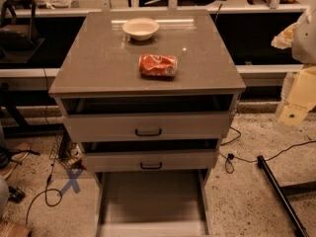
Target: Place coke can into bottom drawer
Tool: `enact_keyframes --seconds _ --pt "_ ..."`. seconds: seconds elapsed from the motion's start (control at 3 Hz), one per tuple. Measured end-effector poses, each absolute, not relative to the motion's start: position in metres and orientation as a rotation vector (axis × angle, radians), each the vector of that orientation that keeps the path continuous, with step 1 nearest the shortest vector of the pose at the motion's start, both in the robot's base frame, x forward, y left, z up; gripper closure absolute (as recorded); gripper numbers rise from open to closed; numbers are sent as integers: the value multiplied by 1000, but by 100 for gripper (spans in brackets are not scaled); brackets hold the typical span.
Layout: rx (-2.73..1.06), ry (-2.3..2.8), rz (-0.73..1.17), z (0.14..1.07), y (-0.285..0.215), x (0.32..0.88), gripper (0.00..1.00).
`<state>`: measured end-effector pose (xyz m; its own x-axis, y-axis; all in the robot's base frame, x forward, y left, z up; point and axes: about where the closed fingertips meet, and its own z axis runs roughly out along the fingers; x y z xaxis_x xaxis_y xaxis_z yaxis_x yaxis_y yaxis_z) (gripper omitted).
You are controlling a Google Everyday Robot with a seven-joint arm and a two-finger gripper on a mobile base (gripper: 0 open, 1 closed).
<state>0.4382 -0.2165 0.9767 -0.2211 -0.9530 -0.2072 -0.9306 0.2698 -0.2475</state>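
Observation:
The coke can (158,65) is red-orange with white lettering and lies on its side on the brown top of the drawer cabinet (98,68), near the middle front. The bottom drawer (153,201) is pulled out toward me at the bottom of the view, and its flat grey floor holds nothing. My gripper (283,37) is at the right edge of the view, level with the cabinet top. It is well to the right of the can and touches nothing. The pale arm (298,95) comes down from above it.
A white bowl (140,28) stands at the back of the cabinet top. Two upper drawers with dark handles (148,132) stand slightly open. Cables (237,158) and a dark bar (279,191) lie on the floor to the right. More cables lie to the left (49,181).

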Motion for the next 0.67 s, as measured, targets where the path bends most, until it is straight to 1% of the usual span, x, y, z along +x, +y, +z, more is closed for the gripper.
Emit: enact_keyframes --seconds 0.33,0.67 --pt "-1724 2230 -100 977 -217 438 0" --pt "-1692 2198 -83 976 -208 462 0"
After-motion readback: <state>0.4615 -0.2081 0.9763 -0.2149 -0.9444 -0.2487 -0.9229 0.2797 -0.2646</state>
